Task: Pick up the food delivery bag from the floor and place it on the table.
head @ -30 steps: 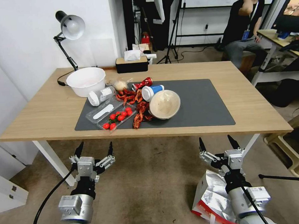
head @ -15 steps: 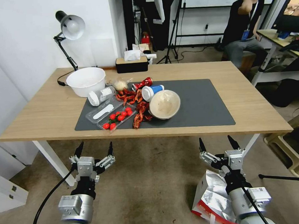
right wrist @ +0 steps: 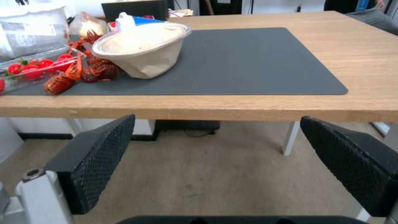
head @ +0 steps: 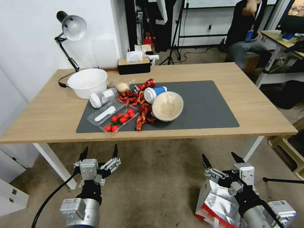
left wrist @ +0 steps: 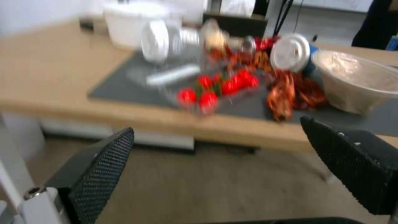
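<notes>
The food delivery bag lies on the floor at about 5 o'clock in the head view, foil lining showing, well below the bench. The right end effector hangs just over the bag's top edge with its fingers spread apart, holding nothing. The left end effector hovers at 7 o'clock above bare carpet, fingers likewise apart. On the bench's dark grey mat sit cherry tomatoes and a paper bowl.
</notes>
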Controlling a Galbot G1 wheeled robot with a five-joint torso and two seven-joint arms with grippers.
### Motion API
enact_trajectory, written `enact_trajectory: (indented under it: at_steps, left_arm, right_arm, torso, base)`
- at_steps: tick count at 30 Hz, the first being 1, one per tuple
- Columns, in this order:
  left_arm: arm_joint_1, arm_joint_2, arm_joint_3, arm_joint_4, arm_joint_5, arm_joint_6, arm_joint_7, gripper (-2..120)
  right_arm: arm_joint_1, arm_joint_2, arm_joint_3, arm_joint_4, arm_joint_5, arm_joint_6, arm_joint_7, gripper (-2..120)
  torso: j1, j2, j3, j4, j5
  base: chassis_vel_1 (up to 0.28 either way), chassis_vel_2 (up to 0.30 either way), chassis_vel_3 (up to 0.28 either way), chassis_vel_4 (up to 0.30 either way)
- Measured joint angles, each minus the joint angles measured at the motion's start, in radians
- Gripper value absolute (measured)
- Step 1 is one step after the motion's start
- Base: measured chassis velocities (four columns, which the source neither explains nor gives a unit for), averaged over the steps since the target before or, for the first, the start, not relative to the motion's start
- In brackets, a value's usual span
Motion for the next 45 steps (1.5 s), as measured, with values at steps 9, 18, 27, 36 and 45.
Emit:
enact_trajectory:
  at_steps: [9,18,27,36,45]
  left_arm:
    - [0.032,0.005,0.05,-0.026,-0.067,0.017,-0.099,100]
    - [0.033,0.004,0.043,-0.016,-0.066,-0.01,-0.099,100]
    - [0.031,0.002,0.037,-0.013,-0.062,-0.019,-0.099,100]
    - [0.027,0.003,0.032,-0.013,-0.063,-0.016,-0.098,100]
    - [0.023,0.003,0.032,-0.008,-0.063,-0.018,-0.096,100]
  right_arm:
    - [0.002,-0.001,-0.001,-0.003,-0.004,0.003,0.002,100]
    - [0.002,-0.004,-0.001,-0.003,-0.008,0.006,0.004,100]
    - [0.005,-0.002,-0.002,-0.006,-0.01,0.006,0.004,100]
    - [0.007,0.002,-0.003,-0.01,-0.013,0.007,0.004,100]
    - [0.008,0.005,-0.004,-0.017,-0.017,0.007,0.003,100]
  torso:
    - [0.0,0.0,0.0,0.0,-0.0004]
    - [0.0,0.0,0.0,-0.0001,-0.0004]
    - [0.0,-0.001,0.0,-0.0001,-0.0004]
    - [-0.019,-0.043,-0.023,-0.0001,-0.0004]
    - [-0.038,-0.088,-0.049,-0.0001,-0.0003]
  base:
    - [0.0,0.0,0.0,0.0]
    - [0.0,0.0,0.0,0.0]
    - [0.0,0.0,0.0,0.0]
    - [0.0,0.0,0.0,0.0]
    - [0.0,0.0,0.0,0.0]
